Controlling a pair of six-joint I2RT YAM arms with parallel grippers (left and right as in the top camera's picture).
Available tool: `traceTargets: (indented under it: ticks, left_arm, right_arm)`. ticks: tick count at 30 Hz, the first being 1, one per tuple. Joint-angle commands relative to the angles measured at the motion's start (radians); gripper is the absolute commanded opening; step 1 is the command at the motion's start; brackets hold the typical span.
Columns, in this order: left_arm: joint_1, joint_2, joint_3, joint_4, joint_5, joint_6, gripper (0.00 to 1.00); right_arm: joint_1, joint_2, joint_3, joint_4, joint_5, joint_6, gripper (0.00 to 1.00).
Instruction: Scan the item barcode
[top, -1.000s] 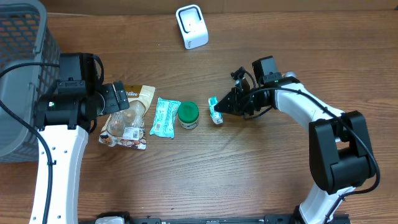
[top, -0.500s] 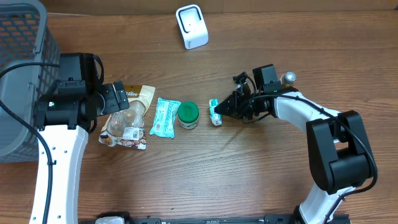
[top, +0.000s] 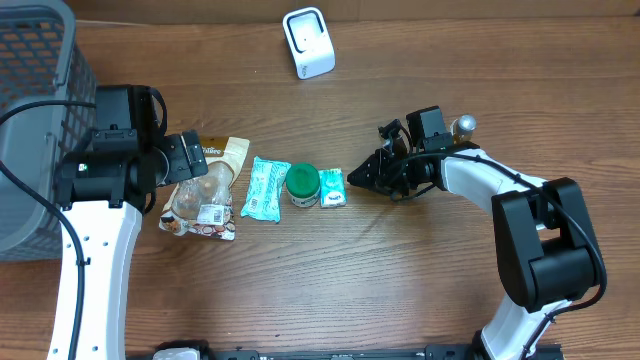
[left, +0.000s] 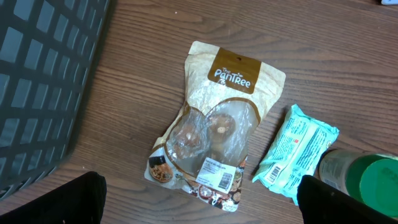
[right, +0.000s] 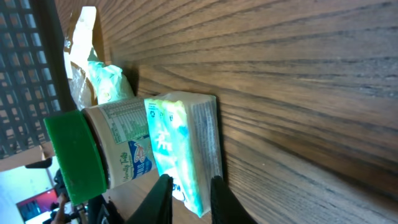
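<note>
**Packet Laid Flat Beside Jar, Scanner Well Apart**

As seen from overhead, a small white-and-teal flat packet (top: 332, 187) is laid on the brown wooden table (top: 420, 280), touching a green-lidded jar (top: 303, 184), with the right gripper (top: 360, 178) just beside it. A white box-shaped barcode scanner (top: 308, 42) stands well apart, near the table's far edge. The left gripper (top: 192, 152) is held over a tan snack pouch with a clear window (top: 205, 190), near a grey plastic basket (top: 30, 100). A teal wrapped pack (top: 265, 188) lies between pouch and jar.

In the left wrist view, the fingers (left: 81, 199) are spread wide, with nothing grasped.

In the right wrist view, the fingertips (right: 163, 193) are parted narrowly at the packet's end. The packet rests against the jar and is not clamped.
</note>
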Motion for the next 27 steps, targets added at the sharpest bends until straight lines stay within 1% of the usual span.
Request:
traceTargets:
  ticks: [1, 4, 7, 9, 12, 14, 17, 18, 21, 23, 27]
  left_arm:
    - [-0.002, 0.006, 0.014, 0.002, 0.001, -0.011, 1.0]
    - [-0.002, 0.006, 0.014, 0.002, 0.001, -0.011, 0.99]
    - [-0.002, 0.006, 0.014, 0.002, 0.0, -0.011, 1.0]
    - [-0.002, 0.006, 0.014, 0.002, 0.001, -0.011, 0.99]
    - [-0.002, 0.006, 0.014, 0.002, 0.0, -0.011, 1.0]
    - [-0.002, 0.006, 0.014, 0.002, 0.001, -0.011, 0.99]
    - [-0.002, 0.006, 0.014, 0.002, 0.001, -0.011, 1.0]
    - [-0.002, 0.006, 0.014, 0.002, 0.001, -0.011, 1.0]
    - [-0.002, 0.006, 0.014, 0.002, 0.001, -0.011, 1.0]
    - [-0.002, 0.006, 0.014, 0.002, 0.001, -0.011, 1.0]
    - [-0.002, 0.006, 0.014, 0.002, 0.001, -0.011, 1.0]
  right_arm:
    - [0.003, -0.005, -0.006, 0.003, 0.011, -0.003, 0.22]
    - [0.005, -0.018, 0.0, 0.011, -0.051, -0.003, 0.28]
    - [0.025, -0.059, 0.011, 0.006, -0.043, -0.004, 0.31]
    - [0.052, -0.097, 0.021, -0.009, 0.017, -0.004, 0.31]
    - [0.112, -0.132, 0.042, -0.047, 0.181, -0.003, 0.31]
    - [0.154, -0.135, 0.042, -0.038, 0.258, -0.003, 0.28]
    - [0.219, -0.132, 0.041, -0.031, 0.393, 0.019, 0.19]
    - [0.241, -0.13, 0.041, -0.035, 0.456, 0.041, 0.14]
    - [0.291, -0.127, 0.039, -0.042, 0.594, 0.099, 0.07]
    - [0.309, -0.126, 0.039, -0.04, 0.63, 0.117, 0.04]
    - [0.315, -0.126, 0.039, -0.038, 0.629, 0.139, 0.04]
